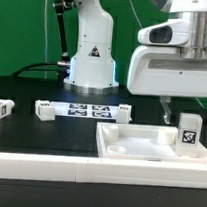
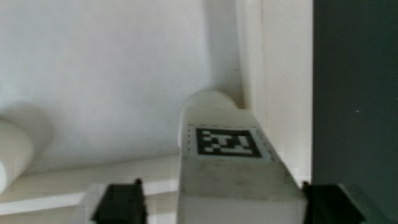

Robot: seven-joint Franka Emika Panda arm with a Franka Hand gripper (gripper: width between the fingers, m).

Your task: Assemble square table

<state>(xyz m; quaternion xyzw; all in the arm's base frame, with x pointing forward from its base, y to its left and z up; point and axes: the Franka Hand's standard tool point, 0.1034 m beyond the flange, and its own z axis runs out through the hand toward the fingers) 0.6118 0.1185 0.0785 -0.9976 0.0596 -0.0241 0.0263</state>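
Slab (image 1: pixel 139 146) flat on table (image 1: pixel 29 131), toward exterior view's right. Leg (image 1: pixel 190 133) upright in its right corner. Gripper (image 2: pixel 222 205) spread apart, straddling leg, not clamped. Likely light, stiff, slick plastic; pinch opposite flat sides mid-height, squarely.

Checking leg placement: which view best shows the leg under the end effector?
The wrist view: the leg and its tag loom large, straddled by the open end effector. The exterior view shows it small, upright on the square tabletop at the exterior view's right.
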